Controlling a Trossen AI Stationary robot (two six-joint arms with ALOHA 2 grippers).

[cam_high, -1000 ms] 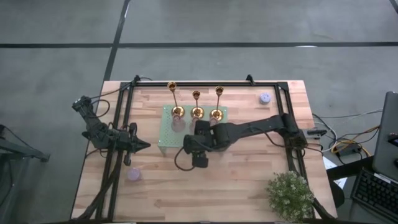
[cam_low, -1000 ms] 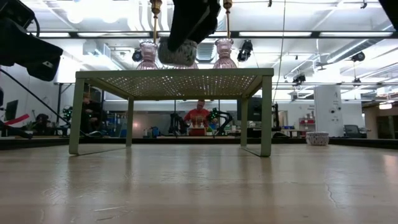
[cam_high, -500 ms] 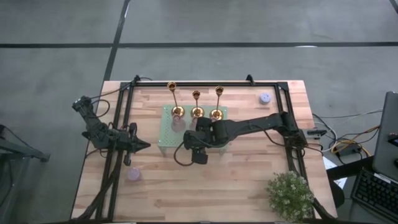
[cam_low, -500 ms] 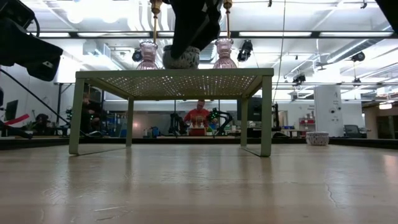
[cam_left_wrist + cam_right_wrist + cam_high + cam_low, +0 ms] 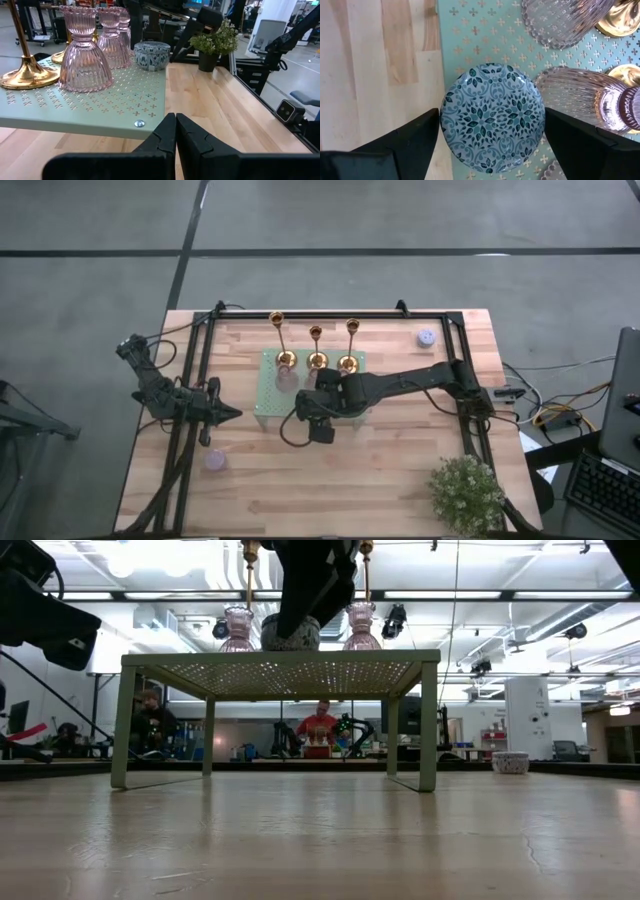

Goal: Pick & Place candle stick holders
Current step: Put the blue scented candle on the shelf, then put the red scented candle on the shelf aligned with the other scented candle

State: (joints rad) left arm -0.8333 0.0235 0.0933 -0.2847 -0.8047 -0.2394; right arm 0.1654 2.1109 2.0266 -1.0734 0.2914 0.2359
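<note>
Three gold candlesticks [image 5: 317,348] stand upright with their round bases on the far part of a pale green perforated stand [image 5: 270,405]. Pink ribbed glass pieces [image 5: 80,60] stand in front of them. My right gripper [image 5: 492,132] points down over the stand's near side [image 5: 322,398] and is open around a squat round blue-patterned piece [image 5: 292,633]. My left gripper [image 5: 235,414] waits shut and empty to the left of the stand, and its fingers also show in the left wrist view [image 5: 175,125]. My right gripper reaches around the blue-patterned piece from above, fingers pointing down. One finger [image 5: 415,142] is at each opposite side of the piece's round rim [image 5: 451,107]. The piece stands upright with its bottom on the stand's top [image 5: 330,658].
A lavender piece [image 5: 215,459] lies on the table near the left front, and a small bluish piece [image 5: 426,337] at the far right. A potted plant [image 5: 466,492] stands at the near right corner. A black frame [image 5: 330,312] borders the table. People show in the room behind [image 5: 320,725].
My right gripper has gone down and slightly toward the far edge with the blue-patterned piece. The piece hung tilted just above the stand a second ago and now sits level on its top.
</note>
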